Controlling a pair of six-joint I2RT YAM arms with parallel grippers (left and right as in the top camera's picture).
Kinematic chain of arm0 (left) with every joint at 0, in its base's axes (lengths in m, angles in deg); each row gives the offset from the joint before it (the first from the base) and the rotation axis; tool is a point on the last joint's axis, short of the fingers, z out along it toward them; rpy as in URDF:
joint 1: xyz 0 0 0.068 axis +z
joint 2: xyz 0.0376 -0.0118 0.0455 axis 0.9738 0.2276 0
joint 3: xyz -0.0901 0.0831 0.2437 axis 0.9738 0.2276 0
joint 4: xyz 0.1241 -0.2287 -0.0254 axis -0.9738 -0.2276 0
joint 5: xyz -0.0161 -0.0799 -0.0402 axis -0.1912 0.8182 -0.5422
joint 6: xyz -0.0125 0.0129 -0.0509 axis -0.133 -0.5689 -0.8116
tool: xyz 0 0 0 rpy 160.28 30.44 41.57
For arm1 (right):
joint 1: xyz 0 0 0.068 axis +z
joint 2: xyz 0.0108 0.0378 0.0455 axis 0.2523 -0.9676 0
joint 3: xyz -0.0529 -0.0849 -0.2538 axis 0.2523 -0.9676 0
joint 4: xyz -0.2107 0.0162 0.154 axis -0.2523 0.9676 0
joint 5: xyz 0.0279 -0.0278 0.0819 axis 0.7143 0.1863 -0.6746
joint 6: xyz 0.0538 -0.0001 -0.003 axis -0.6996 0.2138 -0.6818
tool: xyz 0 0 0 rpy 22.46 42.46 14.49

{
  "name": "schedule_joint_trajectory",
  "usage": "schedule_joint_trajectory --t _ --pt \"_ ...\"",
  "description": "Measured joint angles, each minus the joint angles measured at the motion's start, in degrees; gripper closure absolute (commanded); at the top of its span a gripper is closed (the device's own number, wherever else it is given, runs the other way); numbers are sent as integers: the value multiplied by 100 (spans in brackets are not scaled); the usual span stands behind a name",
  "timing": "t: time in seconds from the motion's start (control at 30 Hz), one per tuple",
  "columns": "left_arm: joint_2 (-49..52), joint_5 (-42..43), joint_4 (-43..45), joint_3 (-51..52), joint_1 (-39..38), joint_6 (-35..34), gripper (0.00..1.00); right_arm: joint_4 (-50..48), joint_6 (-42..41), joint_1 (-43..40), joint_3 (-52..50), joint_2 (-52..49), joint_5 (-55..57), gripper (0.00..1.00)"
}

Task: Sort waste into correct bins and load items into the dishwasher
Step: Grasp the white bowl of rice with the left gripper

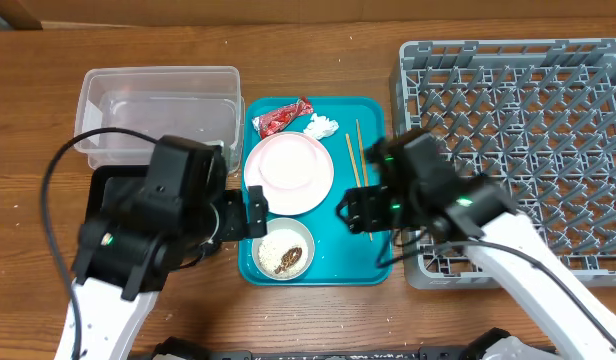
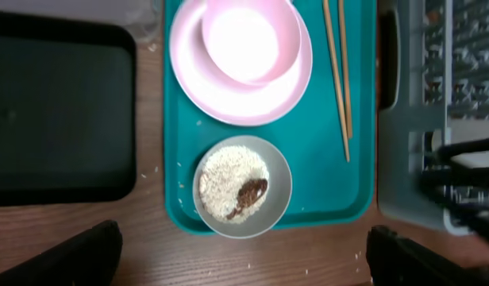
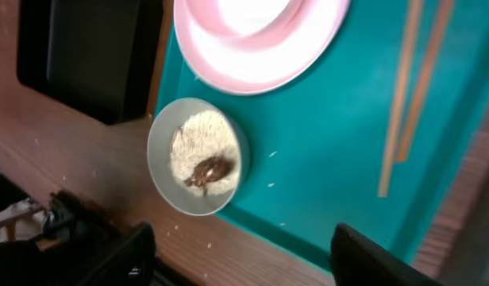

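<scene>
Your left gripper (image 2: 244,258) hangs spread, the bowl (image 2: 278,208) of rice (image 2: 225,179) just ahead, squarely in line with it. Your right gripper (image 3: 240,254) (spread too) has that bowl off to its left.

Overhead camera looks straight down on the whole table (image 1: 318,40); both wrist cameras look down from closer, right wrist skewed, sharing the rice bowl (image 2: 283,184), pink plate (image 2: 189,79) and chopsticks (image 2: 337,79).
</scene>
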Motion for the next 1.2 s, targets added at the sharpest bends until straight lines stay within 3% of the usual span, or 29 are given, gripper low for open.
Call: schedule_joint_trajectory --t 0.33,0.57,0.73,1.0,1.2 --pt "-269 -444 -483 319 0 -234 6 -289 -520 184 0 -570 391 24" --pt "22 -236 682 1993 -76 -251 11 -184 -715 -564 15 -166 614 23" --pt "223 -249 1598 2647 -308 -295 32 -195 -623 -658 39 682 743 13" --pt "1051 -234 2988 2916 -542 -114 34 -195 -592 -656 114 1292 809 11" --pt "1349 -149 3685 2916 -1405 20 37 -133 -595 -658 114 1259 813 10"
